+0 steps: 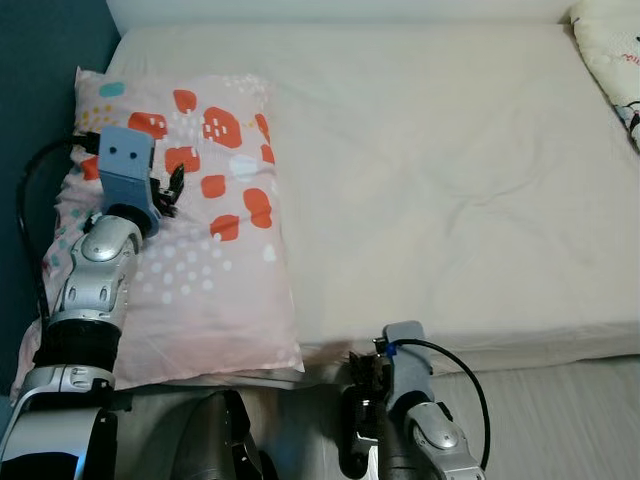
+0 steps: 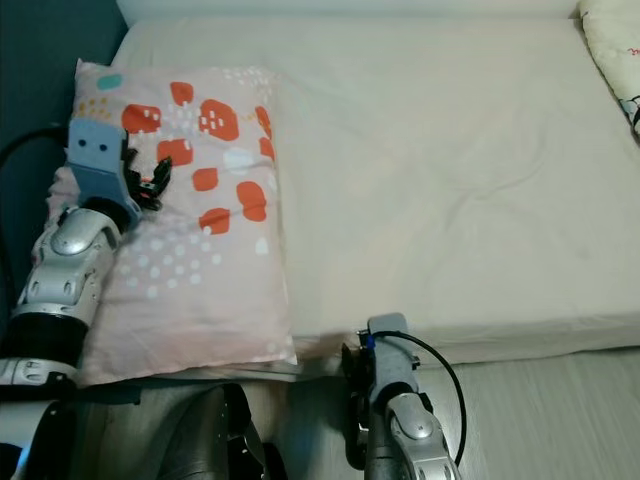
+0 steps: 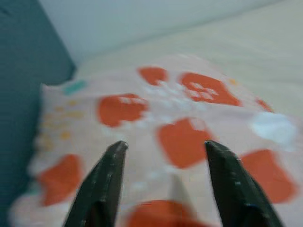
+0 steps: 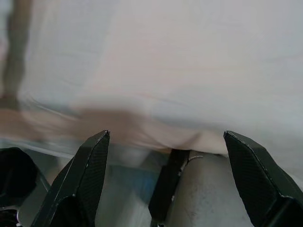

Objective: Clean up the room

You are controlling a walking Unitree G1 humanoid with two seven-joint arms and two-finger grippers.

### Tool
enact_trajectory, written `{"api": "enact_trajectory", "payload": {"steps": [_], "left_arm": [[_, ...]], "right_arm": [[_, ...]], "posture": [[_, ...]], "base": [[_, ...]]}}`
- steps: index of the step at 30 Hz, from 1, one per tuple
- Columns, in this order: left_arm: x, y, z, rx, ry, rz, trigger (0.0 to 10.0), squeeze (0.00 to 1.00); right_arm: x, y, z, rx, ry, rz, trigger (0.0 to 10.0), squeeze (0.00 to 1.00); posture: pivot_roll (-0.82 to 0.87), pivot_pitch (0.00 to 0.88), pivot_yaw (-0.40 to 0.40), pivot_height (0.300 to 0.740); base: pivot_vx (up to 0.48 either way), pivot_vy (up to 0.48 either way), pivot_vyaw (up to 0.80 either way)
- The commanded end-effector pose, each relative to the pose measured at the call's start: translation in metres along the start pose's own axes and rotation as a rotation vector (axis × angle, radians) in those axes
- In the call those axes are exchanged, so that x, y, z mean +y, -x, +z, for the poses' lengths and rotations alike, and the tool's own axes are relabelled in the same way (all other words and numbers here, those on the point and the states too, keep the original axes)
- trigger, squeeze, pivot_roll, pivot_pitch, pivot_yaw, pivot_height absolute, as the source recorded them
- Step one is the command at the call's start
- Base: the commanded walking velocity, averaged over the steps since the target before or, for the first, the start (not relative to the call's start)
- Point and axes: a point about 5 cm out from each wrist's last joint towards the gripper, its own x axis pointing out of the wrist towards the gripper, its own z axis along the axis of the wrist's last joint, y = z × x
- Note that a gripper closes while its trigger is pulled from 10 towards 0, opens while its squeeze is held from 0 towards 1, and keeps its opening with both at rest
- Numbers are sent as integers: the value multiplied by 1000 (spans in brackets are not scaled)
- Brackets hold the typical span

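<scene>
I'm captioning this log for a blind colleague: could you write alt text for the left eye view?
The left gripper, fingers open, hovers over a pink pillow with red-orange blotches at the left end of a cream bed. The right gripper hangs low at the bed's near edge.

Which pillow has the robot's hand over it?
The pink pillow with orange blotches, at the bed's left edge under the open left gripper. The other pillow lies at the far right corner.

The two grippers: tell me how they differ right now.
The left gripper is raised over the patterned pillow on the bed; the right gripper hangs low at the bed's near edge. The left gripper's fingers frame orange spots; the right gripper's frame plain sheet. Both are open and hold nothing.
</scene>
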Motion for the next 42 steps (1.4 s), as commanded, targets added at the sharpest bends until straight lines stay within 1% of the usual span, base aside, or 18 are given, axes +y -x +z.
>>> {"api": "enact_trajectory", "payload": {"steps": [1, 4, 7, 11, 12, 14, 16, 17, 18, 20, 21, 22, 25, 27, 33, 38, 39, 42], "left_arm": [[5, 2, 3, -18, -45, 17, 10000, 1000], [11, 3, 11, -43, -251, 38, 10000, 1000], [14, 5, 8, -47, -337, 39, 10000, 1000], [29, 13, 0, -19, -330, 143, 10000, 1000], [39, 19, -6, 4, -253, 222, 10000, 0], [46, 25, -10, 20, -199, 278, 10000, 0], [51, 38, -24, 53, 10, 348, 10000, 0], [51, 38, -24, 53, 10, 348, 10000, 0], [47, 44, -28, 45, 122, 340, 10000, 0], [23, 53, -34, 30, 327, 233, 10000, 0], [23, 53, -34, 30, 327, 233, 10000, 0], [1, 58, -37, 32, 396, 131, 10000, 0], [-18, 62, -38, 40, 444, 54, 10000, 0], [-61, 73, -40, 62, 562, -109, 10000, 0], [-94, 88, -55, 137, 645, -223, 10000, 0], [-91, 90, -63, 183, 677, -212, 10000, 0], [-86, 86, -55, 108, 712, -218, 10000, 0], [-85, 86, -54, 85, 711, -227, 10000, 0]], "right_arm": [[-1, 4, -12, 39, -27, -11, 10000, 0], [-2, 0, -10, 34, -24, -11, 10000, 0], [-4, -2, -9, 30, -20, -12, 10000, 0], [-8, -9, -5, 20, -15, -15, 10000, 0], [-9, -11, -3, 16, -14, -16, 10000, 0], [-10, -13, -1, 13, -13, -16, 10000, 0], [-11, -19, 2, 9, -8, -13, 10000, 0], [-11, -19, 2, 9, -8, -13, 10000, 0], [-11, -22, 5, 3, -6, -10, 10000, 0], [-11, -28, 11, -5, 5, -8, 10000, 0], [-11, -28, 11, -5, 5, -8, 10000, 0], [-12, -32, 15, -16, 7, 0, 10000, 0], [-12, -35, 19, -23, 9, 6, 10000, 0], [-15, -43, 28, -37, 16, 10, 10000, 0], [-19, -52, 37, -43, 12, 4, 10000, 0], [-18, -54, 33, -27, 10, 6, 10000, 0], [-14, -53, 25, -3, 16, 21, 10000, 0], [-11, -53, 18, 21, 19, 31, 10000, 0]], "posture": [[-165, 320, 26, 605], [-160, 304, 28, 605], [-156, 291, 30, 605], [-142, 265, 32, 605], [-128, 249, 32, 605], [-128, 249, 32, 605], [-103, 220, 26, 605], [-103, 220, 26, 605], [-103, 220, 26, 605], [-92, 200, 20, 605], [-92, 200, 20, 605], [-82, 186, 14, 605], [-78, 181, 10, 610], [-72, 155, 2, 620], [-70, 117, -11, 640], [-69, 104, -17, 655], [-64, 93, -26, 665], [-70, 88, -25, 675]], "base": [[0, 0, 0], [0, 0, 0], [0, 0, 0], [0, 0, 0], [0, 0, 0], [0, 0, 0], [0, 0, 0], [0, 0, 0], [0, 0, 0], [0, 0, 0], [0, 0, 0], [0, 0, 0], [0, 0, 0], [0, 0, 0], [0, 0, 0], [-385, 0, 0], [0, 0, 0], [0, 0, 0]]}}
